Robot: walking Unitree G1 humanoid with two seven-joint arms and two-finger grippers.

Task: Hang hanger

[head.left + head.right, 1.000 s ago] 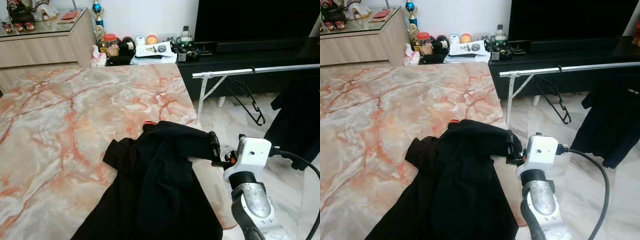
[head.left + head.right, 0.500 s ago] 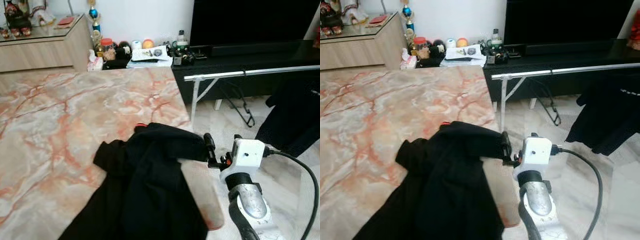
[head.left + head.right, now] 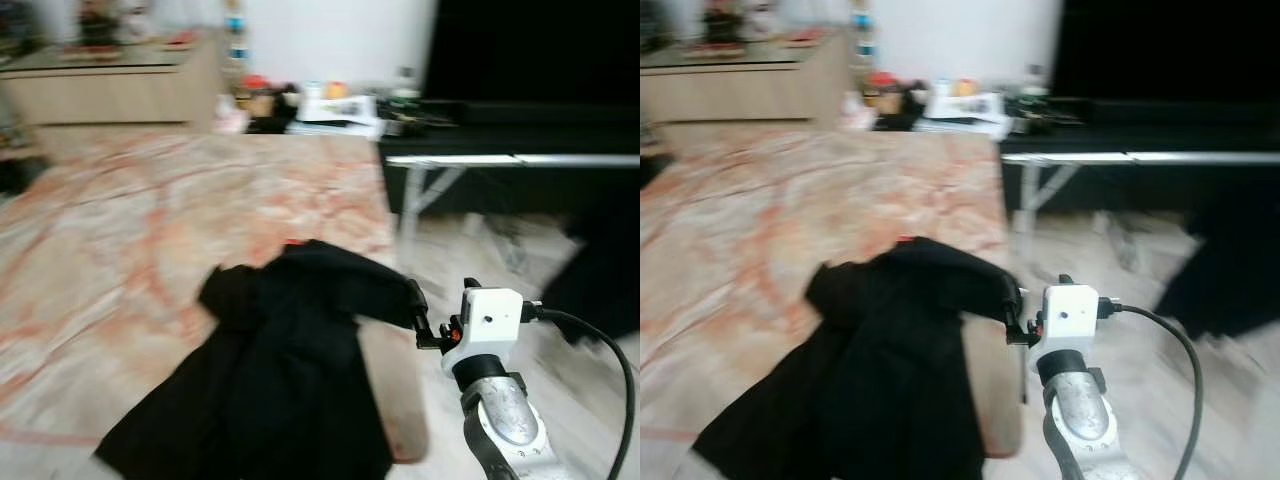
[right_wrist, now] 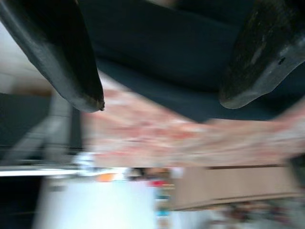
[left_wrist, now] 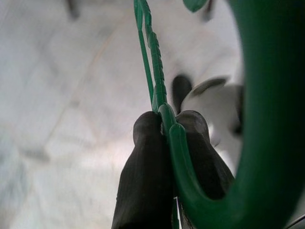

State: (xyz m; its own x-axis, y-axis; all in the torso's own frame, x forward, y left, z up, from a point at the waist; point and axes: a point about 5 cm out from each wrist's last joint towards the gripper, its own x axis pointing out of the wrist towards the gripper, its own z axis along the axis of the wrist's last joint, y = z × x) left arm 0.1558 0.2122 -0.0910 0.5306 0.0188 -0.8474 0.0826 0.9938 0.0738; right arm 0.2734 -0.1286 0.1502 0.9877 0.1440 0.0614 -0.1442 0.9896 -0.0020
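A green plastic hanger [image 5: 159, 95] is pinched between the two black fingers of my left gripper [image 5: 167, 119], which is shut on it. A black garment [image 3: 290, 370] lies crumpled on the marble table [image 3: 150, 230], near its right edge. My right gripper [image 3: 415, 305] sits at the garment's right edge, level with the tabletop. In the right wrist view its fingers [image 4: 62, 52] stand wide apart and open, with the dark cloth [image 4: 162, 47] just beyond them. A silver clothes rail [image 3: 510, 160] stands to the right of the table.
Another dark garment [image 3: 600, 280] hangs from the rail at the far right. A black TV console [image 3: 500, 115] and a cluttered low shelf [image 3: 330, 100] line the back wall. A wooden sideboard [image 3: 110, 85] stands at the back left. The picture is blurred.
The whole picture has shifted right and blurred, so the camera has turned left. The right gripper stays at the garment's edge, still open.
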